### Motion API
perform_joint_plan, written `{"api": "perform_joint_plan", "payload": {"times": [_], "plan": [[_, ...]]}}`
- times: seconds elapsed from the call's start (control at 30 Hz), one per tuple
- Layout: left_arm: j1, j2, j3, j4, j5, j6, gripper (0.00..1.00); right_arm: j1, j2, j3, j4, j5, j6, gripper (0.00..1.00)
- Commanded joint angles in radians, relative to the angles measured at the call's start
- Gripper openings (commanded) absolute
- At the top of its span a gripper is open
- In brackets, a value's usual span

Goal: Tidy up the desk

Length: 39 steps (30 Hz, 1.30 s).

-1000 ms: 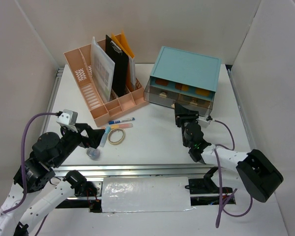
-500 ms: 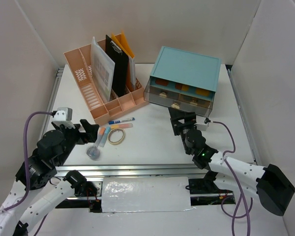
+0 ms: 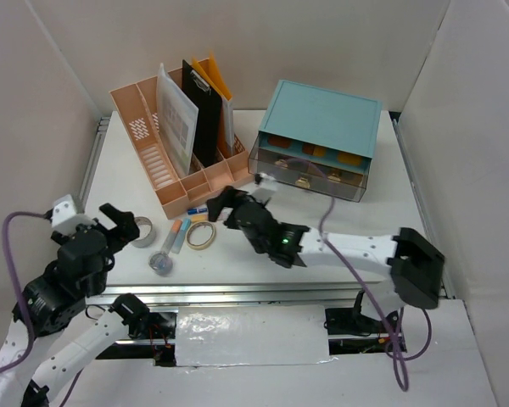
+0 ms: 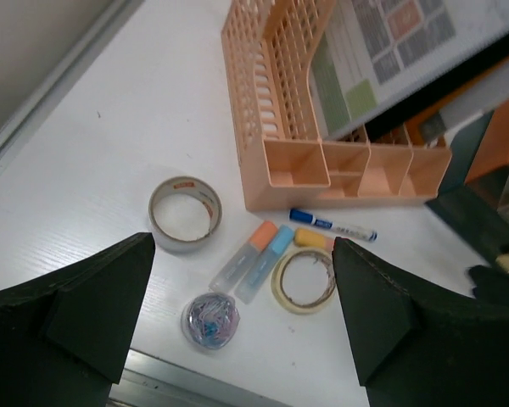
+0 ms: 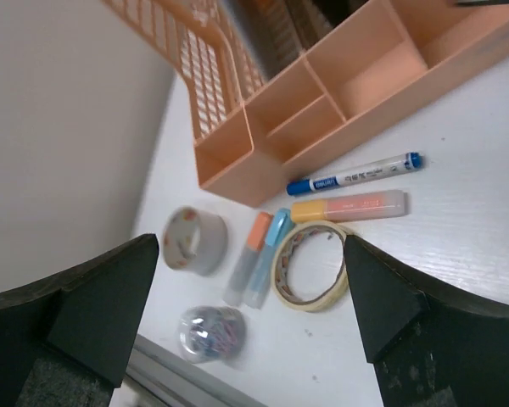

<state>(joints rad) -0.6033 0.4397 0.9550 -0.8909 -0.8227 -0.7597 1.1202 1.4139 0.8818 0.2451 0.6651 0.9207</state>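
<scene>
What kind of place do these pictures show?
Probably a robot test cell staged as an office desk: white panel walls enclose it, and a pink file organizer and teal drawer cabinet stand on it.

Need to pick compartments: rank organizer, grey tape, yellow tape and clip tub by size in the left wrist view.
organizer
grey tape and yellow tape: too alike to rank
clip tub, smallest

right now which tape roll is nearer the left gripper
The grey roll, alone at the left by the left gripper; the beige roll lies farther right, beside the highlighters.
</scene>
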Motion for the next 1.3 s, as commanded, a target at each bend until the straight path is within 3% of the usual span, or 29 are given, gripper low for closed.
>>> {"api": "perform_joint_plan", "payload": {"times": [0.0,0.17,0.23,0.33,0.73,0.87,1.03,1.07,1.2,1.27], "plan": [[0.007,-0.091,0.028,-0.043,-0.151,-0.093,1.00,0.055,0.197,0.229,-0.122,-0.088,-0.261,0.98],[0.007,-0.131,0.011,-0.017,-0.141,-0.059,0.99,0.078,0.475,0.554,-0.271,-0.139,-0.362,1.00],[0.005,-0.116,0.011,-0.016,-0.138,-0.053,0.99,0.079,0.568,0.737,-0.440,-0.086,-0.358,1.00],[0.005,-0.101,0.010,0.003,-0.118,-0.027,1.00,0.078,0.692,0.844,-0.598,-0.021,-0.321,1.00],[0.007,-0.082,-0.002,0.052,-0.064,0.039,1.00,0.058,0.694,0.661,-0.595,-0.065,-0.212,0.93],[0.005,-0.087,-0.002,0.055,-0.058,0.043,0.99,0.053,0.691,0.609,-0.555,-0.136,-0.218,0.78],[0.007,-0.096,-0.009,0.069,-0.046,0.057,1.00,0.052,0.704,0.588,-0.543,-0.162,-0.221,0.68],[0.005,-0.093,-0.010,0.072,-0.044,0.060,1.00,0.046,0.709,0.591,-0.543,-0.162,-0.218,0.61],[0.005,-0.093,-0.009,0.075,-0.038,0.066,1.00,0.035,0.703,0.577,-0.530,-0.176,-0.215,0.49],[0.007,-0.093,-0.012,0.079,-0.035,0.069,0.99,0.035,0.692,0.568,-0.523,-0.173,-0.214,0.29]]}}
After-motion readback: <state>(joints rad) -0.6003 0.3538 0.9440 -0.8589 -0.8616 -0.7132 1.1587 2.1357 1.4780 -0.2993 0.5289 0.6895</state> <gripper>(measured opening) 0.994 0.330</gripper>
